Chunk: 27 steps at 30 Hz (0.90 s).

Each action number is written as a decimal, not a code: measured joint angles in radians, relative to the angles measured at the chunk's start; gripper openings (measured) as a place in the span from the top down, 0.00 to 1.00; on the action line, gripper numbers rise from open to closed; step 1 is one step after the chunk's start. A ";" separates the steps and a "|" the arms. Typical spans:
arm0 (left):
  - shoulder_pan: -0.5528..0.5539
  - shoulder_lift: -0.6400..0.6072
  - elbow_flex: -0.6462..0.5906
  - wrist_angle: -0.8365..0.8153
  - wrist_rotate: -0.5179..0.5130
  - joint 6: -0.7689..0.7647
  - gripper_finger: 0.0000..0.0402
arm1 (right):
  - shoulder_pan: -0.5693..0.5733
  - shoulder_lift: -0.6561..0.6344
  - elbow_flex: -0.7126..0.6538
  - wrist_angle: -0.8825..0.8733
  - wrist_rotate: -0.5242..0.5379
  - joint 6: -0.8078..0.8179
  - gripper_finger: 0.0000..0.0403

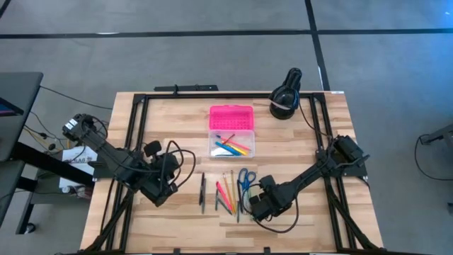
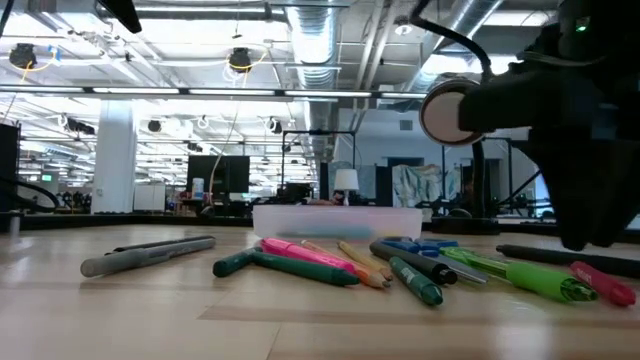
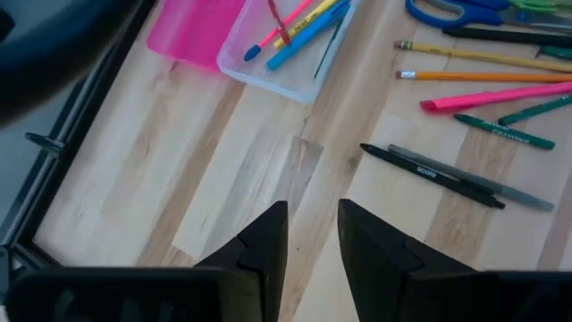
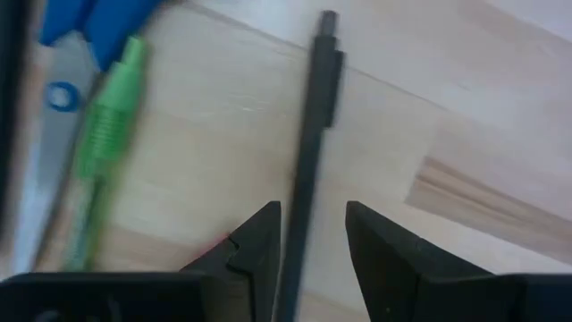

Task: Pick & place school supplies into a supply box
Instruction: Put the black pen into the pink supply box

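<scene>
- The right gripper [image 4: 313,241] is low over the table with its fingers parted, a black pen [image 4: 308,143] lying between them, not yet clamped.
- Pen and gripper sit just beside the blue-handled scissors [image 1: 245,176], nearer the table's front edge than the supply box [image 1: 231,130].
- The left gripper [image 3: 313,241] hovers near the gray pen [image 3: 474,174], slightly parted, empty.

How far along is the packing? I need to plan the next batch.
Done: a few coloured pens lie in the clear-based box, its pink lid open. In hand: nothing gripped yet; the right gripper, jaws open, straddles a black pen on the table. Left: most pens and the blue-handled scissors remain on the wood. The left gripper hovers empty.
</scene>
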 joint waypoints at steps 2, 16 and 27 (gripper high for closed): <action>-0.008 0.000 0.000 0.001 -0.007 -0.018 0.76 | -0.003 -0.001 -0.005 0.010 -0.003 -0.018 0.70; -0.022 0.000 0.000 0.000 -0.013 -0.054 0.76 | -0.023 -0.011 -0.119 0.163 -0.076 -0.074 0.74; -0.022 0.000 0.000 0.003 -0.023 -0.061 0.76 | -0.039 -0.009 -0.120 0.179 -0.110 -0.130 0.90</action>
